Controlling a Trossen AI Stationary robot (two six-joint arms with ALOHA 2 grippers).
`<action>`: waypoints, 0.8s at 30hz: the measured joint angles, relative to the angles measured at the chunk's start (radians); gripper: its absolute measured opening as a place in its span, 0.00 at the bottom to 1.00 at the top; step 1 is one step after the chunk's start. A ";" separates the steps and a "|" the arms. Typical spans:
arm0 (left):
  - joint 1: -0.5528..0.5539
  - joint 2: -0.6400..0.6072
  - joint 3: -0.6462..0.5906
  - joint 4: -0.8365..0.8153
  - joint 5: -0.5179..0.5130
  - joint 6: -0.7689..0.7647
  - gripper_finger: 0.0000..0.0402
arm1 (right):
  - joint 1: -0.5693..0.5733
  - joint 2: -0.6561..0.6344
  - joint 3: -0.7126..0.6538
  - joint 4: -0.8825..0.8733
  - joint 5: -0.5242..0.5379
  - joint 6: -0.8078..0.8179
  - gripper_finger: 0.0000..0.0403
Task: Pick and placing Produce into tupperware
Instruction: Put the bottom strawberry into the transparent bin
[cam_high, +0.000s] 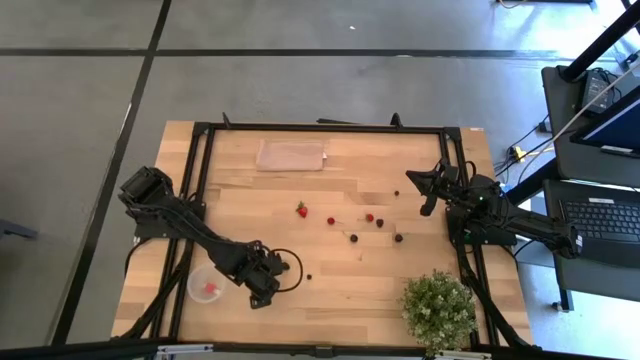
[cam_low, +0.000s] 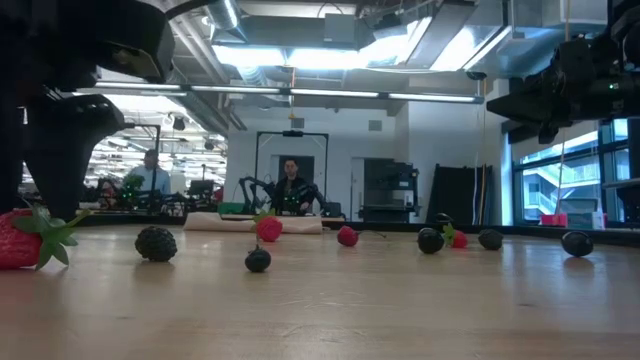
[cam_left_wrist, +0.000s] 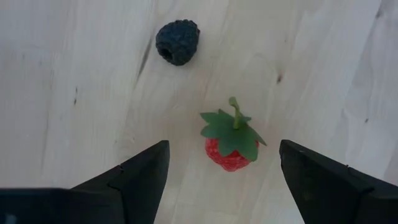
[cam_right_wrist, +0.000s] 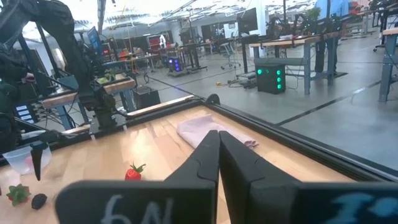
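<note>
My left gripper (cam_left_wrist: 224, 148) is open and points down over the near-left part of the table (cam_high: 262, 288). Its fingers stand on either side of a red strawberry (cam_left_wrist: 231, 143) with a green top, apart from it. A blackberry (cam_left_wrist: 178, 42) lies just beyond. The clear round tub (cam_high: 205, 285) stands left of this gripper with one red fruit (cam_high: 209, 289) inside. More strawberries (cam_high: 302, 210) and dark berries (cam_high: 353, 238) lie scattered mid-table. My right gripper (cam_right_wrist: 217, 155) is shut and held high over the table's right side (cam_high: 428, 190).
A bushy potted plant (cam_high: 438, 308) stands at the near right corner. A flat pinkish cloth (cam_high: 292, 156) lies at the far edge. A black frame (cam_high: 200, 180) runs round the tabletop. People sit in the room behind (cam_low: 292, 185).
</note>
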 joint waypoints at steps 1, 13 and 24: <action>0.000 0.000 0.000 0.000 0.000 0.000 0.73 | 0.000 0.000 0.000 0.000 0.000 0.000 0.03; 0.009 0.064 0.000 0.018 0.044 -0.030 0.73 | 0.000 0.000 0.000 -0.001 0.000 0.000 0.03; 0.009 0.082 0.000 0.033 0.032 -0.030 0.73 | 0.000 0.000 0.000 -0.006 0.000 0.000 0.03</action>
